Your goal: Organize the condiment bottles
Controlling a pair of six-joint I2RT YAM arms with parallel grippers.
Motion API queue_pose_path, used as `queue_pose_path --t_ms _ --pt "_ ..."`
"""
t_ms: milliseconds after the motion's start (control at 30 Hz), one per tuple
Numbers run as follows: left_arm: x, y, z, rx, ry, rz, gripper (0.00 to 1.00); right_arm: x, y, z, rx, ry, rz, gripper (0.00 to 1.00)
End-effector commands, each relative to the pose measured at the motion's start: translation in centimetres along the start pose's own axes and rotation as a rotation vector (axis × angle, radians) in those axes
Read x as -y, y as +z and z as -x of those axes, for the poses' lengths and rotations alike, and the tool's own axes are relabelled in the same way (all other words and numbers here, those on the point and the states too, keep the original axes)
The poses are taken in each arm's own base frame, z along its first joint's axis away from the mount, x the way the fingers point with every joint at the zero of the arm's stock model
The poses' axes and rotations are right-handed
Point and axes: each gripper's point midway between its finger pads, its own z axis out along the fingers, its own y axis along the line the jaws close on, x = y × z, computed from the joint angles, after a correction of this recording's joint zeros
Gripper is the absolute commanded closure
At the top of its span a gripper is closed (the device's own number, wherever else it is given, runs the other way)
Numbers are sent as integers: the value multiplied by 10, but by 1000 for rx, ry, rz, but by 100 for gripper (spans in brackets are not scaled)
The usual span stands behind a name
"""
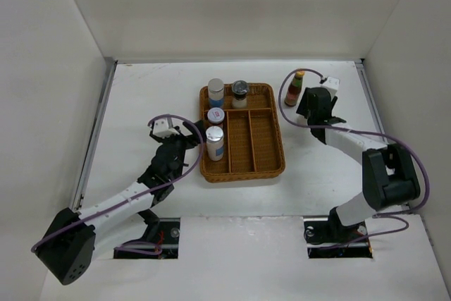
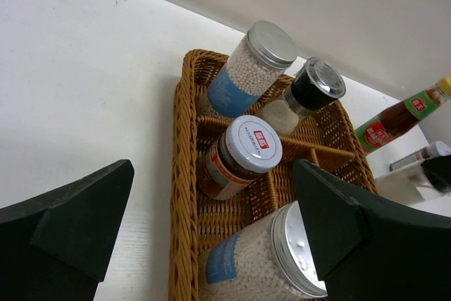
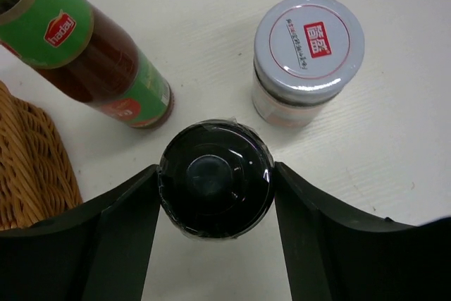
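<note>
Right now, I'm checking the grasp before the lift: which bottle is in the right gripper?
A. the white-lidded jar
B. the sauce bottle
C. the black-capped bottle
C: the black-capped bottle sits in the right gripper, its cap touching both fingers, while the sauce bottle and the white-lidded jar stand free on the table beyond it.

"Could anything be read on them?"

"The sauce bottle (image 3: 91,68) wore a green label with a red badge that read 'haday' in white."

"And the lids?"

"The grey-lidded jar (image 3: 308,47) bore a red square with white Chinese characters, and the small print to the left of it was too fine to read. The pale-lidded jar (image 2: 243,156) carried the same red mark."
</note>
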Motion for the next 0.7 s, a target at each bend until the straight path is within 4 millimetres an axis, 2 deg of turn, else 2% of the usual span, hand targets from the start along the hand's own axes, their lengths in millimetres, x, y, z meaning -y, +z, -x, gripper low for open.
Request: queue_pose_path --t_ms 0,33,100,167,300,400,500,667 --pt "3 2 10 42 -53 -15 0 -16 -43 70 220 95 58 44" --pt "2 3 9 41 -56 -11 0 -23 -64 81 256 94 86 44" --pt "-1 4 6 36 -57 -5 0 -43 -93 86 289 88 164 43" --pt "-4 4 5 35 -60 6 0 -76 -125 82 299 77 283 43" --pt "-11 8 0 30 -67 27 0 -137 -160 64 271 42 449 43" --pt "-13 9 -2 25 -69 34 0 -178 -174 59 268 26 545 43" --pt "-13 10 -4 19 -65 34 0 -211 -180 53 244 19 622 42" --pt "-16 10 -4 19 -65 39 0 -243 -175 37 205 -7 664 41"
